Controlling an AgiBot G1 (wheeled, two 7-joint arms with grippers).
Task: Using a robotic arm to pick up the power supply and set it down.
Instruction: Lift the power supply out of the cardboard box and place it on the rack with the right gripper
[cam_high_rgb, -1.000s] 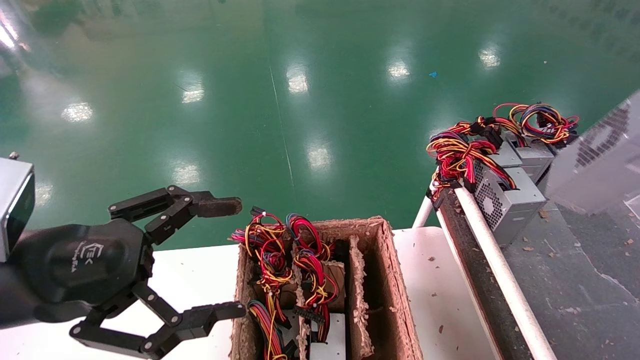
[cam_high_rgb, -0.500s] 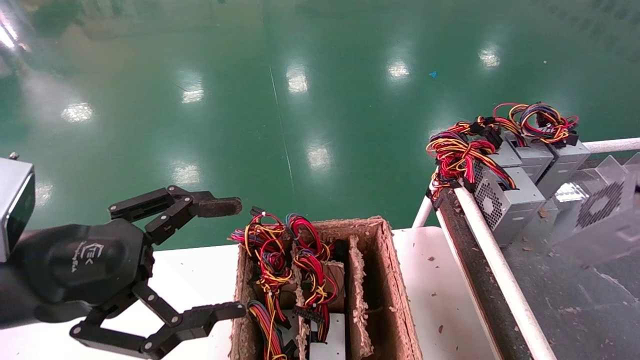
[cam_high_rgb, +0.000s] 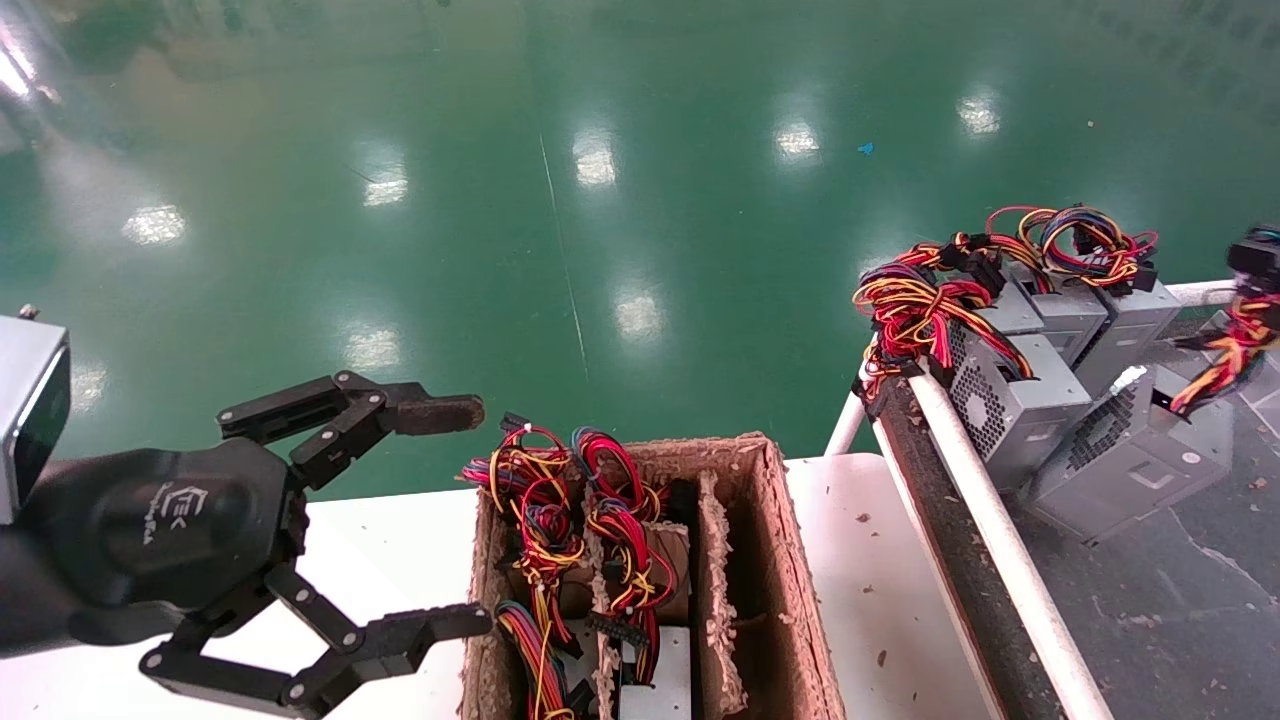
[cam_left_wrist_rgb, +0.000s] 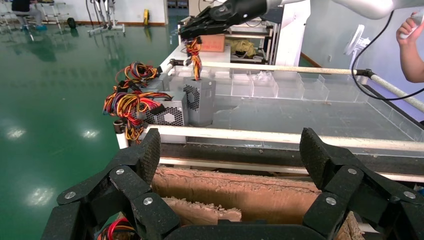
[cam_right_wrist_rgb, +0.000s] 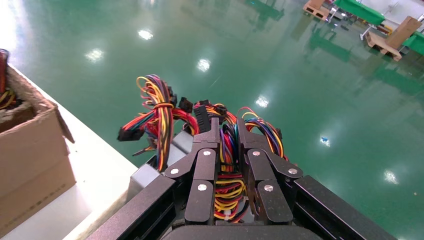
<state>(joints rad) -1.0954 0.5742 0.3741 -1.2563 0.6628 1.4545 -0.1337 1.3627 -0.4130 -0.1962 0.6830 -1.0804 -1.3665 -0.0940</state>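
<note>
My right gripper (cam_high_rgb: 1258, 258) hangs at the far right, over the conveyor, shut on the coloured wire bundle (cam_right_wrist_rgb: 227, 150) of the power supply (cam_high_rgb: 1130, 460). That grey metal box, vent side showing, sits tilted low on the dark belt beside the other units; whether it rests fully on the belt I cannot tell. The left wrist view shows the same box (cam_left_wrist_rgb: 200, 100) under the right gripper (cam_left_wrist_rgb: 200, 25), its wires hanging between them. In the right wrist view the right gripper (cam_right_wrist_rgb: 227, 127) pinches the wires. My left gripper (cam_high_rgb: 465, 515) stays open beside the cardboard box (cam_high_rgb: 780, 560), holding nothing.
The cardboard box has dividers and holds more wired units (cam_high_rgb: 560, 560). A row of grey units (cam_high_rgb: 1010, 400) with wire tangles stands at the conveyor's near end behind a white rail (cam_high_rgb: 980, 500). Clear plastic bins (cam_left_wrist_rgb: 280, 85) line the far side. A person's hand (cam_left_wrist_rgb: 410, 45) shows there.
The power supply has come down and leftward, from a blur at the right edge to a low spot beside the row. The left arm has not moved.
</note>
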